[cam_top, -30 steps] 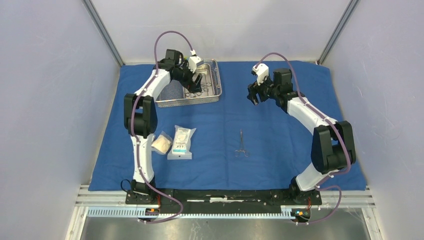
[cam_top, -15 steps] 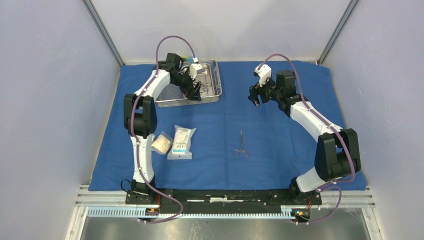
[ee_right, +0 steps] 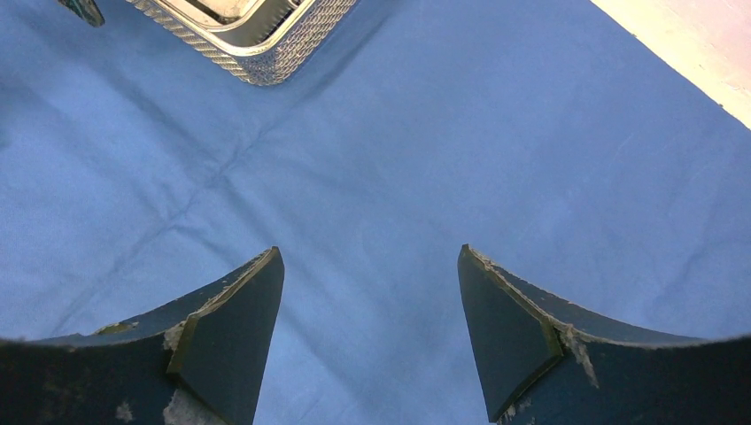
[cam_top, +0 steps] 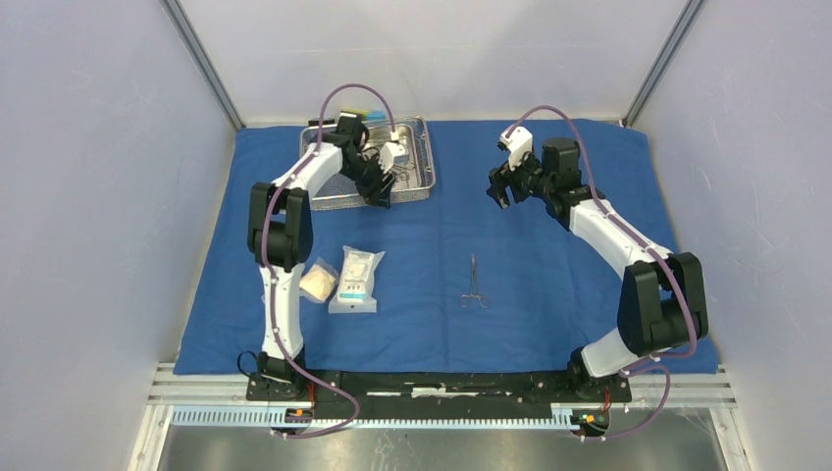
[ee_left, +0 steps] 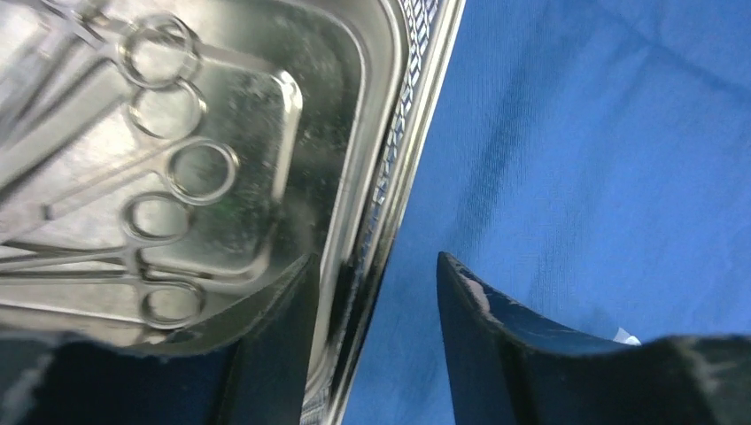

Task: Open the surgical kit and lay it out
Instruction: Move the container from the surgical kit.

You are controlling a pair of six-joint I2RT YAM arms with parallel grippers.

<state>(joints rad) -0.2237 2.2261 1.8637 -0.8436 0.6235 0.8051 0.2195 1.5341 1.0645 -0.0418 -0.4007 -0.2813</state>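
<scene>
Left fingers (ee_left: 483,350) moved to basket (ee_left: 396,177) rim, straddling visible only from wrist

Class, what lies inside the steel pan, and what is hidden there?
Several ring-handled steel instruments lie side by side in the steel pan. Their tips run out of the wrist view, and the left arm covers part of the pan from above.
</scene>
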